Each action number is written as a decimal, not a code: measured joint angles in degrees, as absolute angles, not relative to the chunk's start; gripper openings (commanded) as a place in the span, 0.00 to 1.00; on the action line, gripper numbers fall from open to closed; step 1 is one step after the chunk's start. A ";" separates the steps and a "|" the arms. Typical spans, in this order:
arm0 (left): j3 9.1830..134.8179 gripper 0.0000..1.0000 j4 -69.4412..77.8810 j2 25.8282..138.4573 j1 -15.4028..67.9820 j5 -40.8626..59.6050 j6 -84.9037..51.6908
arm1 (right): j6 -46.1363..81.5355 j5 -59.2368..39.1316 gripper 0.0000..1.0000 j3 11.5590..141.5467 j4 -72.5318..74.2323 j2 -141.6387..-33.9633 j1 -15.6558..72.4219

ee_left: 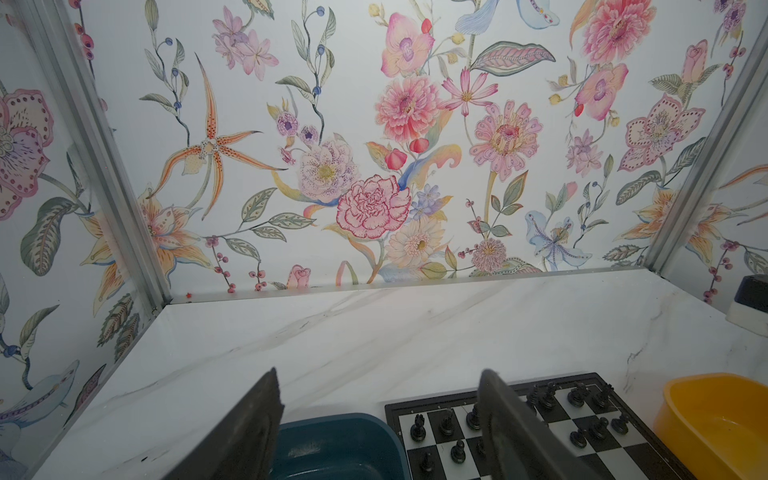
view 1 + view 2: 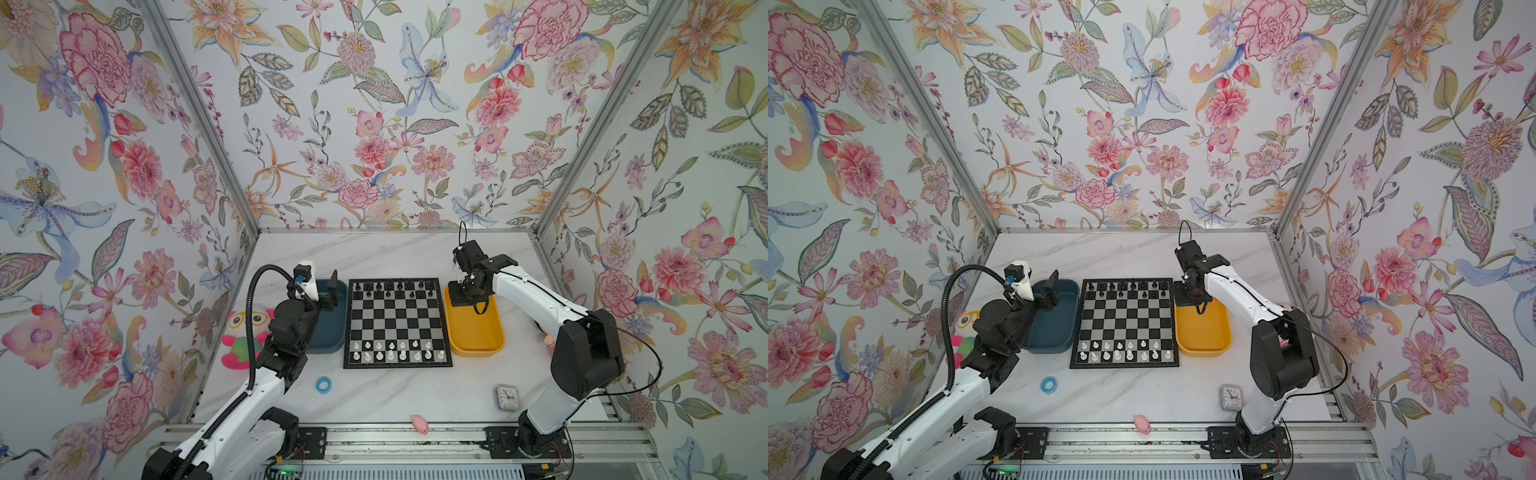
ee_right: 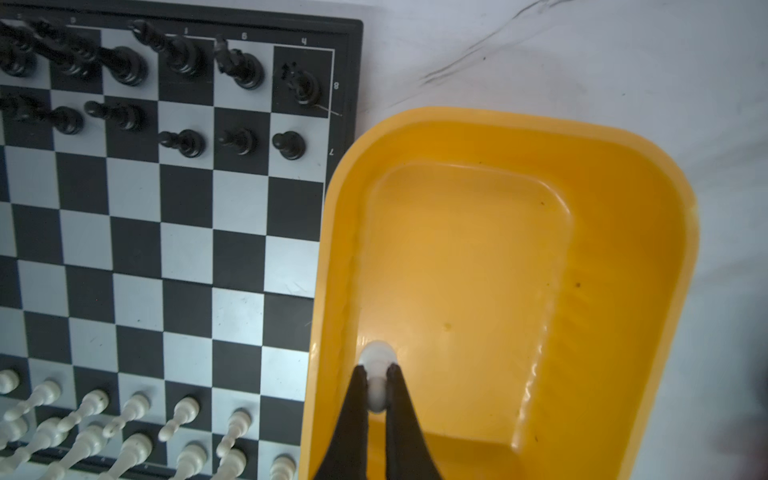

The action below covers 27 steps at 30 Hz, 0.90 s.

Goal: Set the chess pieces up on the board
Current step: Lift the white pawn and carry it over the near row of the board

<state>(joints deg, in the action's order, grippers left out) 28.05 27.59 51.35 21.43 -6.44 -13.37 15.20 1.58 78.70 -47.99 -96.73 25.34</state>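
Note:
The board (image 2: 397, 324) lies flat mid-table, also in the right wrist view (image 3: 187, 232). Black chess pieces (image 2: 388, 287) fill its two far rows. White chess pieces (image 2: 390, 355) stand in its two near rows. My right gripper (image 3: 377, 368) is shut on a small white piece (image 3: 377, 357), held over the yellow bin (image 3: 623, 208) near the wall beside the board. In a top view the wrist (image 2: 465, 291) hides that piece. My left gripper (image 1: 380, 376) hangs open and holds nothing, above the far end of the teal bin (image 1: 332, 449).
The teal bin (image 2: 332, 336) lies left of the board and the yellow bin (image 2: 478, 336) right of it. A plush toy (image 2: 241, 336) sits at the left wall. A blue tape ring (image 2: 323, 384), a small clock (image 2: 507, 397) and a pink object (image 2: 420, 424) lie near the front edge.

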 measured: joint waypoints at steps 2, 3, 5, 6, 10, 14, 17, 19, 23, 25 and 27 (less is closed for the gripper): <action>28.34 0.76 26.17 51.35 21.43 -6.46 -13.50 | 15.25 1.58 0.00 78.67 -48.73 -95.37 26.37; 28.64 0.76 25.34 51.35 21.43 -6.48 -13.67 | 15.33 1.54 0.00 78.65 -49.08 -94.76 26.81; 29.10 0.76 24.16 51.31 21.43 -6.52 -13.96 | 15.42 1.54 0.00 78.65 -49.84 -93.69 27.81; 29.21 0.76 23.75 51.20 21.43 -6.52 -14.13 | 15.42 1.52 0.00 78.65 -50.24 -93.25 28.32; 29.26 0.76 22.09 50.57 21.43 -6.72 -14.44 | 15.64 1.37 0.00 78.65 -51.77 -92.62 30.41; 29.26 0.76 20.84 50.13 21.43 -6.92 -14.59 | 16.29 1.15 0.00 78.61 -53.15 -92.55 32.71; 29.26 0.76 20.14 50.11 21.43 -6.92 -14.59 | 16.99 0.86 0.00 77.80 -53.28 -92.14 34.26; 29.26 0.76 20.05 50.06 21.43 -6.92 -14.63 | 17.56 0.56 0.00 77.10 -53.39 -91.81 35.11; 29.26 0.76 20.08 50.02 21.43 -6.90 -14.98 | 18.68 -0.45 0.00 75.85 -53.56 -91.72 36.36; 29.26 0.76 20.10 50.02 21.43 -6.90 -15.00 | 19.16 -0.69 0.00 75.26 -53.60 -91.72 37.23; 29.26 0.76 20.12 50.02 21.43 -6.90 -15.00 | 19.53 -1.19 0.00 74.81 -53.87 -91.72 38.30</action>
<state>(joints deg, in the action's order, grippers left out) 29.26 20.12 50.02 21.43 -6.90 -15.00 19.53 -1.19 74.81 -53.87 -91.72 38.30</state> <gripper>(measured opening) 0.757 0.078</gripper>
